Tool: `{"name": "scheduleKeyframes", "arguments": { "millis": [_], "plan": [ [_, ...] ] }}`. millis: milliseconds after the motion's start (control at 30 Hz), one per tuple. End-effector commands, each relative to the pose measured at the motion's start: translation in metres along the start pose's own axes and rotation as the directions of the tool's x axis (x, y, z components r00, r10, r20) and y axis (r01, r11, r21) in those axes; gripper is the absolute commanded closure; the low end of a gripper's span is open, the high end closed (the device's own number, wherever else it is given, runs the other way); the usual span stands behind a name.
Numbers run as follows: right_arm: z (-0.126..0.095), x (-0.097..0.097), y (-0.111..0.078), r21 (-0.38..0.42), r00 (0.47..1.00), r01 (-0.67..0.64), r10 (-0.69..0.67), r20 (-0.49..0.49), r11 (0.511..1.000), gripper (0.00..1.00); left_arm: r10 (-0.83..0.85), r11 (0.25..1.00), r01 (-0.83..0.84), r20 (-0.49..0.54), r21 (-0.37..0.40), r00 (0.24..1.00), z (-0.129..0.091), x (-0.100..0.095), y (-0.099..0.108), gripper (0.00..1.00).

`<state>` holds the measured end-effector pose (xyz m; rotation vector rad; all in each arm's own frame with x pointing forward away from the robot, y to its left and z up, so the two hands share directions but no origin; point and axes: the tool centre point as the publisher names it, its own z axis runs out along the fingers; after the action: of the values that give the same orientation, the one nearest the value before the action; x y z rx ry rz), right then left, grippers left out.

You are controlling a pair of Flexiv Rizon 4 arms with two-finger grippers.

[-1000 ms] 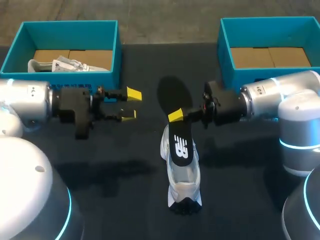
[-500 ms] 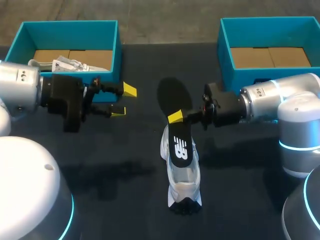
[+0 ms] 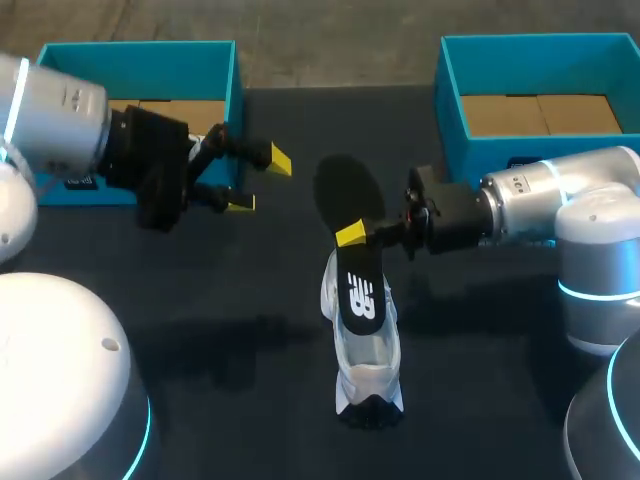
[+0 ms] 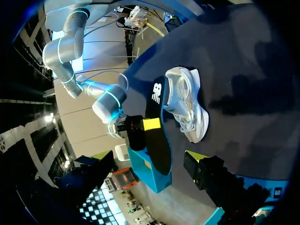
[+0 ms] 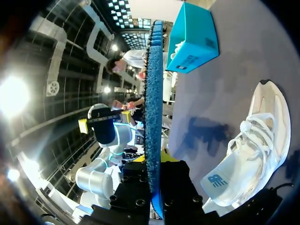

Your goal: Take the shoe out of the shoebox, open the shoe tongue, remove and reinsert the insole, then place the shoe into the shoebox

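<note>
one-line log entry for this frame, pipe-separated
step: insole held over shoe | right gripper: shut on insole | left gripper: open, empty, beside left shoebox | shoe: on table

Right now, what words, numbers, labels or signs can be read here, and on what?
On the insole: white logo mark, no words.
On the shoe tongue: small logo, too blurred to read.
On the left box: dark print, too small to read.

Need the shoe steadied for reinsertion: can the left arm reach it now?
Probably yes: the left arm has open jaws, and bare table lies between it and the shoe; the right arm only holds the insole above it.
</note>
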<state>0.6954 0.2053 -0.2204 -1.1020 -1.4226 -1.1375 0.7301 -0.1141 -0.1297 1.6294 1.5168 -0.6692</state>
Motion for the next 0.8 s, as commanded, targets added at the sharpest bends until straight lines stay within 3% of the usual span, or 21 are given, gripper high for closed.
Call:
{"name": "scheduleKeyframes", "arguments": {
  "millis": [33,433,800],
  "plan": [
    [0.002,0.000,0.000,-0.003,1.000,0.000,0.000,0.000,1.000,1.00,-0.004,0.997,0.013,-0.120,0.072,0.993,0.006,-0.005,0.016,0.00],
    [0.002,0.000,0.000,-0.003,1.000,0.000,0.000,0.000,1.000,1.00,-0.081,0.982,0.121,-0.250,0.148,0.965,0.016,-0.017,0.047,0.00],
    [0.002,0.000,0.000,-0.003,1.000,0.000,0.000,0.000,1.000,1.00,-0.130,0.961,0.225,-0.460,0.158,0.879,0.034,-0.033,0.063,0.00]
  ]
}}
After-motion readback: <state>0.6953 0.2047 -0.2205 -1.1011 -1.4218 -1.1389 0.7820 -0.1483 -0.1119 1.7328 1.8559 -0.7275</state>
